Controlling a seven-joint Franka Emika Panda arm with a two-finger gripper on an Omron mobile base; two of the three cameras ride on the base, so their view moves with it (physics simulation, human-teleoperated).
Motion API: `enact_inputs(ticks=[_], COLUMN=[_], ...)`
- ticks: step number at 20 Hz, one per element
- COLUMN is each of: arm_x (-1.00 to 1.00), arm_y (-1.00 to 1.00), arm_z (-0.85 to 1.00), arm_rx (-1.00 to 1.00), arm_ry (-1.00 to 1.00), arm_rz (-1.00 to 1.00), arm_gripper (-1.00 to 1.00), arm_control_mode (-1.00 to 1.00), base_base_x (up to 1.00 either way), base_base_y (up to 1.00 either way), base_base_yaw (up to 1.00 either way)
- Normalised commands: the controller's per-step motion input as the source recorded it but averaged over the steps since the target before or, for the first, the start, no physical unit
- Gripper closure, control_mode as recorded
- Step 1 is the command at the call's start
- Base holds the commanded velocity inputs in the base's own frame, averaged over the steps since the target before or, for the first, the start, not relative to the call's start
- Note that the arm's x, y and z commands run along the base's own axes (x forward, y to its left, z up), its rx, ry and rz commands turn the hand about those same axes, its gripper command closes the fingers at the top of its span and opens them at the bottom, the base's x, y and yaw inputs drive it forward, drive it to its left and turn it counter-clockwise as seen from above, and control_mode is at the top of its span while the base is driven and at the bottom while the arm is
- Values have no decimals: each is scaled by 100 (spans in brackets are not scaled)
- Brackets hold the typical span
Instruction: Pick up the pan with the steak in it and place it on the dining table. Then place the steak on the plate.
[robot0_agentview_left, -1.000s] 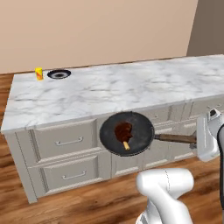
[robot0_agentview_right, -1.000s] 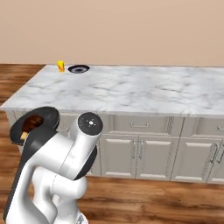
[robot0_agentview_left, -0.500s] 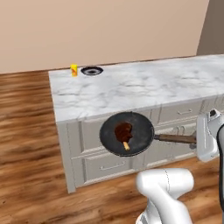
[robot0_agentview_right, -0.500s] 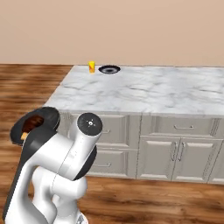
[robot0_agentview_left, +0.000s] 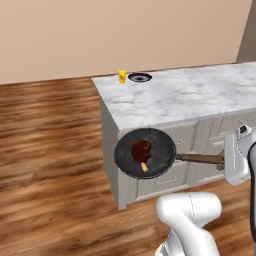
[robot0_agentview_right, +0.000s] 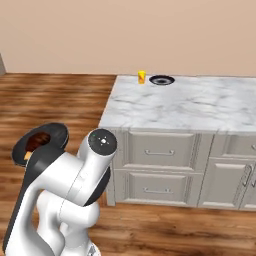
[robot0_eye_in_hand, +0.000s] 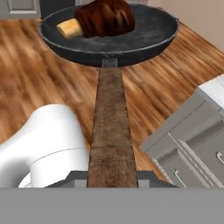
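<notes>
A small yellow cup (robot0_agentview_left: 121, 76) stands just beside a dark round ring (robot0_agentview_left: 139, 77) on the marble counter (robot0_agentview_left: 190, 97).

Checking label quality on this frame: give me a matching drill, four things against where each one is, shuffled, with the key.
Things:
1. reddish-brown steak with pale bone end
2. round dark frying pan with brown wooden handle
3. small yellow cup
4. small round dark-rimmed plate

Places:
A. on the marble top, right beside the cup
B. held in the air by its handle, in front of the cabinets
C. near the marble top's far left corner
D. lying inside the pan

Pairs: 1-D, 2-B, 3-C, 4-A
</notes>
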Motion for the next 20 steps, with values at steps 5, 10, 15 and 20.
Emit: enact_inputs(ticks=[5, 10, 15, 20], arm_x=[0, 0, 0, 0], arm_y=[0, 0, 0, 0], arm_z=[0, 0, 0, 0], arm_rx=[0, 0, 0, 0], arm_ry=[0, 0, 0, 0], arm_rz=[0, 0, 0, 0], arm_gripper=[100, 100, 100, 100], arm_control_mode=[100, 100, 100, 100], base_base_x=[0, 0, 65, 100], base_base_y=[100, 100, 76, 47], base_base_yaw=[0, 1, -11, -18])
